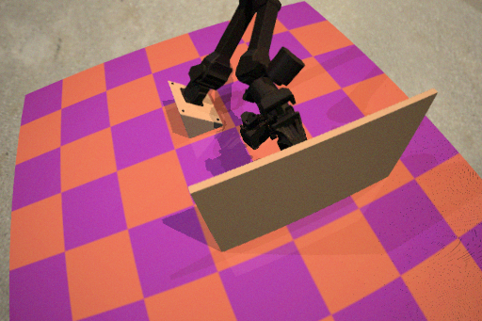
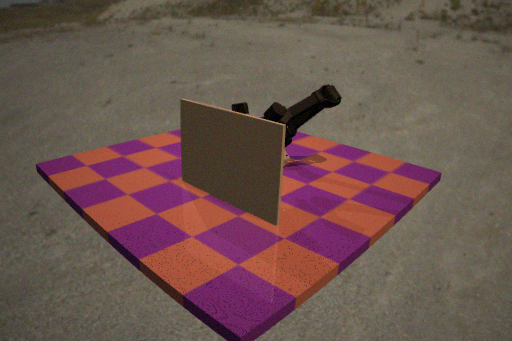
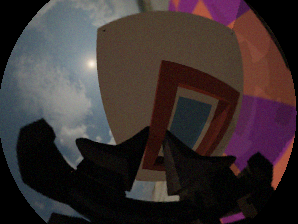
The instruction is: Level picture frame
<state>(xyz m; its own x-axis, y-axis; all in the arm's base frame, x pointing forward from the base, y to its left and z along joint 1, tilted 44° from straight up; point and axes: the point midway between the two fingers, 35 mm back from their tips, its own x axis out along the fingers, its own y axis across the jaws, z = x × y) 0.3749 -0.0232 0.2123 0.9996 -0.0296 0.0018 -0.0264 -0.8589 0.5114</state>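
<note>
The picture frame (image 3: 174, 90) shows only in the wrist view. It has a dark red border around a blue-grey picture and hangs on the tan wall board (image 3: 129, 76). My gripper (image 3: 156, 129) is shut on the frame's near edge, with the dark fingers on either side of the red border. In the top and exterior views the wall board (image 1: 311, 181) (image 2: 230, 157) shows its back and hides the frame and the screw. The arm (image 1: 254, 30) (image 2: 305, 107) reaches down behind the board, and its gripper end (image 1: 275, 131) is right against the board's far face.
The board stands upright on a purple and orange checkered floor (image 1: 94, 195) (image 2: 240, 252). The arm's base sits on a small tan block (image 1: 198, 115) behind the board. Bare sandy ground (image 2: 400, 57) lies all around.
</note>
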